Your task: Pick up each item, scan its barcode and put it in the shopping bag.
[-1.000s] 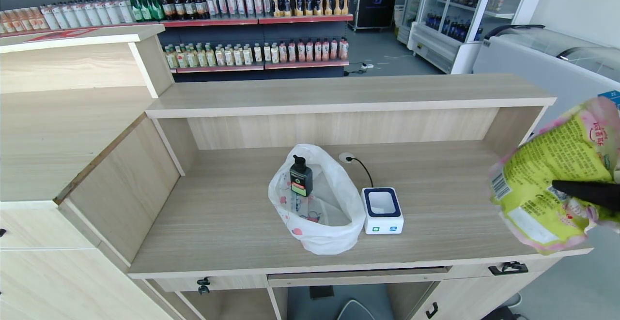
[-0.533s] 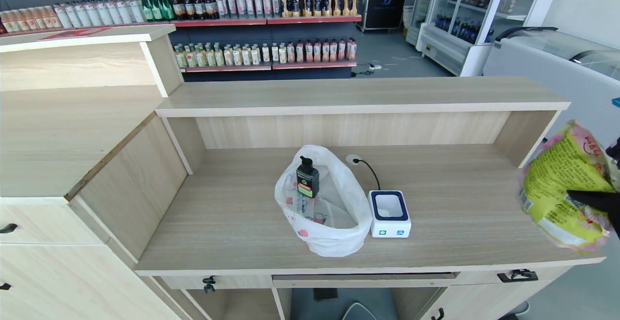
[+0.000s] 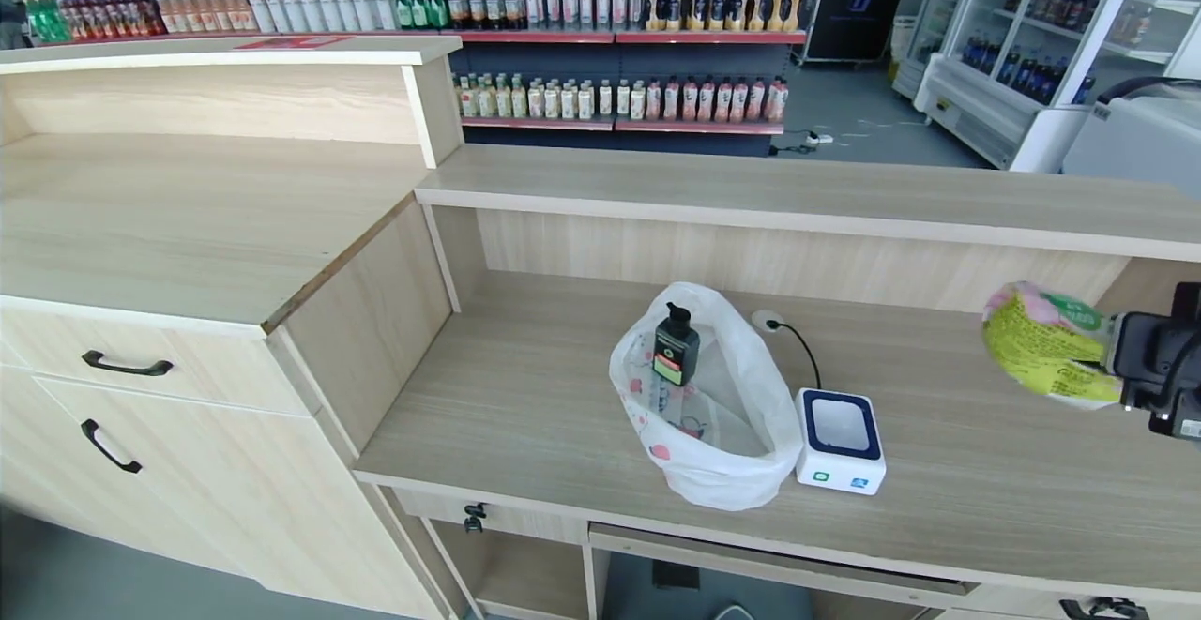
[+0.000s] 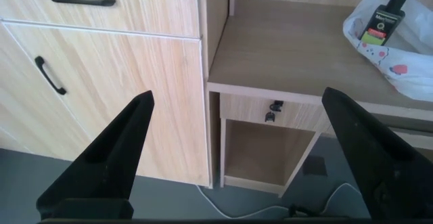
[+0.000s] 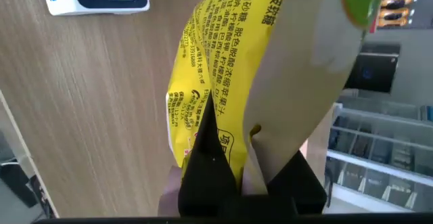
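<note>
The right pincer point(image 3: 1112, 362) stayed clamped on the yellow snack bag point(image 3: 1041, 353), which had come in over the table point(image 3: 563, 395) and hung right of the scanner point(image 3: 840, 428), well apart. Scanning looked next, then the shopping bag point(image 3: 699, 479). The left pincer point(image 4: 237, 94) hung spread apart.

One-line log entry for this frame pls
right claw: shut on snack bag, above counter, right of scanner | left claw: open, empty | shopping bag: holds pump bottle
</note>
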Available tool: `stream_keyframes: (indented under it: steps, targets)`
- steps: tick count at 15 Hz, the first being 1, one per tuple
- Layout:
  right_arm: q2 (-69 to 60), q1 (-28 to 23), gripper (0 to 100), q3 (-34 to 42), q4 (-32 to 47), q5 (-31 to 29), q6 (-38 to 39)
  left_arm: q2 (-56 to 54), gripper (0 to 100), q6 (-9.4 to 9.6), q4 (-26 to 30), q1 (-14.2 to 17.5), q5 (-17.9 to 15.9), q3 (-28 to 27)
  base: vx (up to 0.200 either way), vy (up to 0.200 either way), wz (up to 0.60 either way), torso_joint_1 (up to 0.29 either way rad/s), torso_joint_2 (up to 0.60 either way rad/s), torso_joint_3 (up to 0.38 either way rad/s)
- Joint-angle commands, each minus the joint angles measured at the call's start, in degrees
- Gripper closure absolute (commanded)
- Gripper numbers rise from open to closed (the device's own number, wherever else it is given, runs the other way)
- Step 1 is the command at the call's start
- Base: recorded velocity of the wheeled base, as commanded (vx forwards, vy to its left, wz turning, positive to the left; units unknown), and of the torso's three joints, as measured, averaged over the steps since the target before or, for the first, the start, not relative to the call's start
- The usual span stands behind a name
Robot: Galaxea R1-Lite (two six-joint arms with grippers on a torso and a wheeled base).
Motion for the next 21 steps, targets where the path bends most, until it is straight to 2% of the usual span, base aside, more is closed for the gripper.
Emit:
stream_keyframes:
  steps: [1, 3, 10, 16, 21]
  targets:
    - [4.39, -1.47, 100, -0.01, -0.13, 6.42, -7.37, 0.09, 0, 0.00, -0.01, -0.01, 0.02, 0.02, 0.000, 0.000, 0.00, 0.000, 0.00, 0.000]
    - [7.02, -2.09, 100, -0.10, -0.13, 9.58, -15.89, 0.09, 0, 0.00, -0.01, -0.01, 0.02, 0.02, 0.000, 0.000, 0.00, 0.000, 0.00, 0.000]
    - [13.62, -3.23, 100, -0.18, -0.57, 11.17, -29.69, 0.09, 0, 0.00, -0.01, -0.01, 0.02, 0.02, 0.000, 0.000, 0.00, 0.000, 0.00, 0.000]
    - [15.20, -2.09, 100, -0.27, -0.65, 11.34, -32.07, 0.09, 0, 0.00, -0.01, -0.01, 0.02, 0.02, 0.000, 0.000, 0.00, 0.000, 0.00, 0.000]
    - [16.96, 2.04, 100, 0.25, -3.64, 11.34, -32.77, 0.09, 0, 0.00, -0.01, -0.01, 0.02, 0.02, 0.000, 0.000, 0.00, 0.000, 0.00, 0.000]
